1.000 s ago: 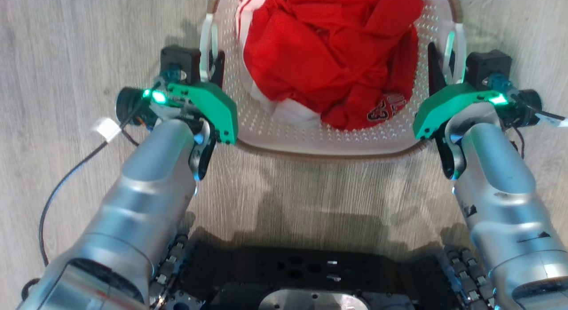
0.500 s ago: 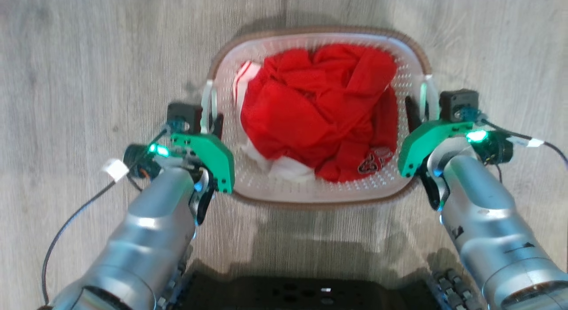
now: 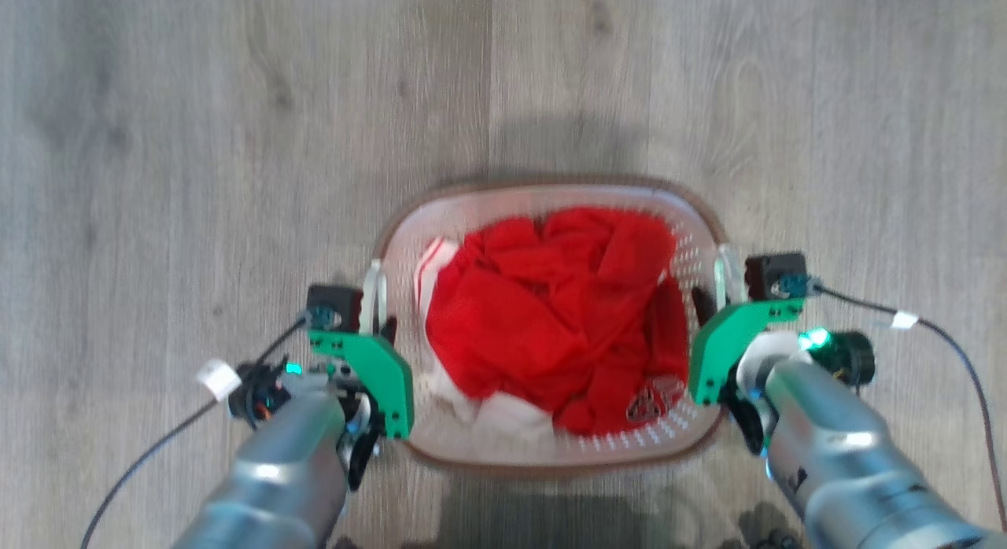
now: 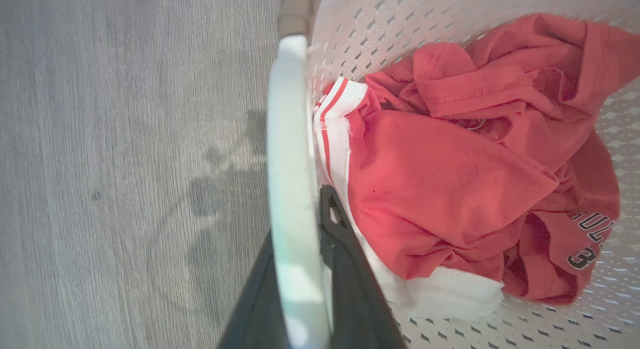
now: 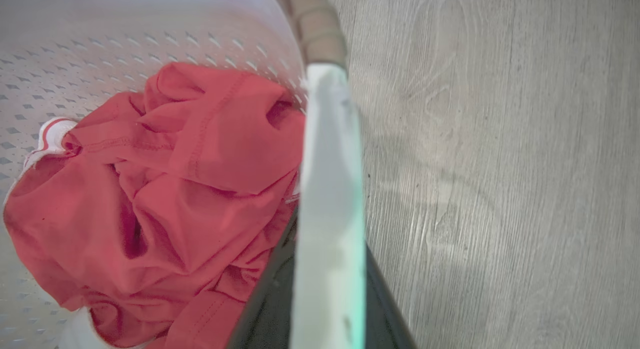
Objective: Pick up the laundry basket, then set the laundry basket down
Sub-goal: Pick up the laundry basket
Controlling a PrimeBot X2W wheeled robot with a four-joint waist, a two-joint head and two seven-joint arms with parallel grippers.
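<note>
Both the left gripper [image 3: 371,317] and the right gripper [image 3: 720,297] stay clamped on the side handles [image 4: 292,164] of the laundry basket [image 3: 551,189], and with the floor [image 3: 197,140] now looking farther below, I'd judge it lifted, hanging between them.

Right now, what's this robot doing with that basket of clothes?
The robot is holding the laundry basket with both arms. Its left gripper is clamped on the left white handle and its right gripper on the right white handle, with a dark finger on either side of each. Crumpled red clothes lie inside. The basket is level over the grey wood floor; whether it is lifted clear cannot be told.
</note>
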